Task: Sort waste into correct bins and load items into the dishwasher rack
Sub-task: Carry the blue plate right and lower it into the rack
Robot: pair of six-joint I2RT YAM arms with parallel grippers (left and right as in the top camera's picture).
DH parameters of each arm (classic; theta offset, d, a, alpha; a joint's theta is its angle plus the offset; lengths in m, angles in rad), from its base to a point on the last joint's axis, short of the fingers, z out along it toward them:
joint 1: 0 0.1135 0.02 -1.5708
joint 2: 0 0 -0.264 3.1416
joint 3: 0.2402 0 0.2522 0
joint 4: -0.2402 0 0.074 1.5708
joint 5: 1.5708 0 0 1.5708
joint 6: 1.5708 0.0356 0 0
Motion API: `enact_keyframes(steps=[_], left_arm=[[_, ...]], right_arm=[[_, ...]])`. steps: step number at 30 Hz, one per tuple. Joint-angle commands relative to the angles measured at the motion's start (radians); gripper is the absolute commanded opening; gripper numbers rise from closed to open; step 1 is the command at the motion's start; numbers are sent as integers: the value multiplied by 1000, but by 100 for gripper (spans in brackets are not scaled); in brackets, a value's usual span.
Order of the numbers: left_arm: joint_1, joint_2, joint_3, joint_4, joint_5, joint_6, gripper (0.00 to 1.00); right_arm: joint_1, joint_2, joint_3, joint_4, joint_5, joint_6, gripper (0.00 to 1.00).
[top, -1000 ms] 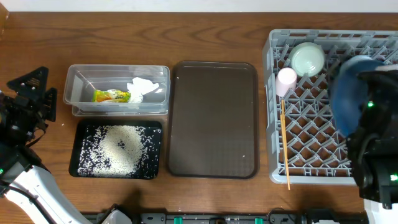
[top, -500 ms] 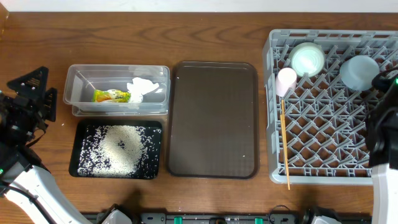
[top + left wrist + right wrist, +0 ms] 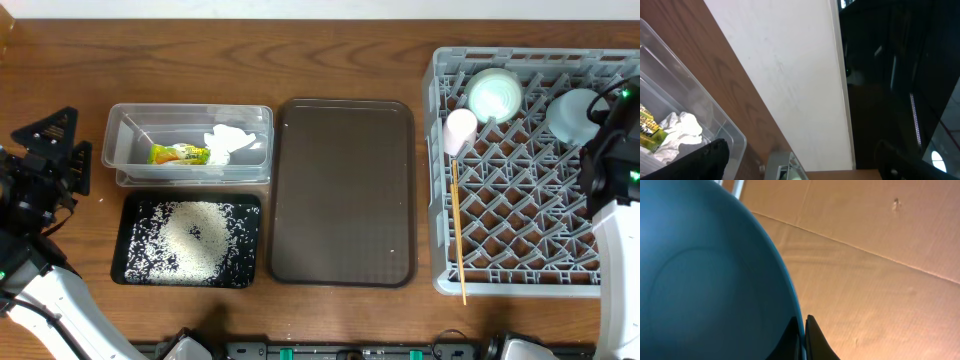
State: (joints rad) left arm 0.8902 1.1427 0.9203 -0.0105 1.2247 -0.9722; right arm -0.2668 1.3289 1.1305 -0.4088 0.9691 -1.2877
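- Large dark blue plate: fills the left of the right wrist view, rim caught between the fingers of the right end effector, which are pressed together on it. Behind it is a plain cardboard-coloured surface. The plate is not made out from overhead.
- Right arm: over the right edge of the dishwasher rack.
- In the rack: pale mint bowl at the far left corner, light blue bowl to its right, just beside the right arm. Small pink cup near the mint bowl. Wooden chopsticks lie along the rack's left side, tips passing the near wall.
- Clear plastic tub, left of centre: holds the yellow-green snack wrapper and the crumpled white napkin, side by side.
- Black tray, just in front of the tub: rice grains heaped mid-tray, some scattered.
- Brown serving tray: between the bins and the rack, on the desk.
- Left end effector: fingers spread wide, holding nothing. Left arm sits at the desk's left edge, near the tub.
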Motion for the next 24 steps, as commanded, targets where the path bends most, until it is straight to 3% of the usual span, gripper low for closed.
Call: enact_keyframes(steps=[1,10,18,24], left_arm=[[4,0,13,4,13,-2,95],[4,0,13,4,13,-2,95],[4,0,13,4,13,-2,95],[4,0,13,4,13,-2,95]], right_arm=[[-7,22,17,5,21,-39,1],[-7,57,15,-10,-21,-34,1],[-7,57,10,-37,-116,98,1],[-6,57,1,-39,-136,113,1]])
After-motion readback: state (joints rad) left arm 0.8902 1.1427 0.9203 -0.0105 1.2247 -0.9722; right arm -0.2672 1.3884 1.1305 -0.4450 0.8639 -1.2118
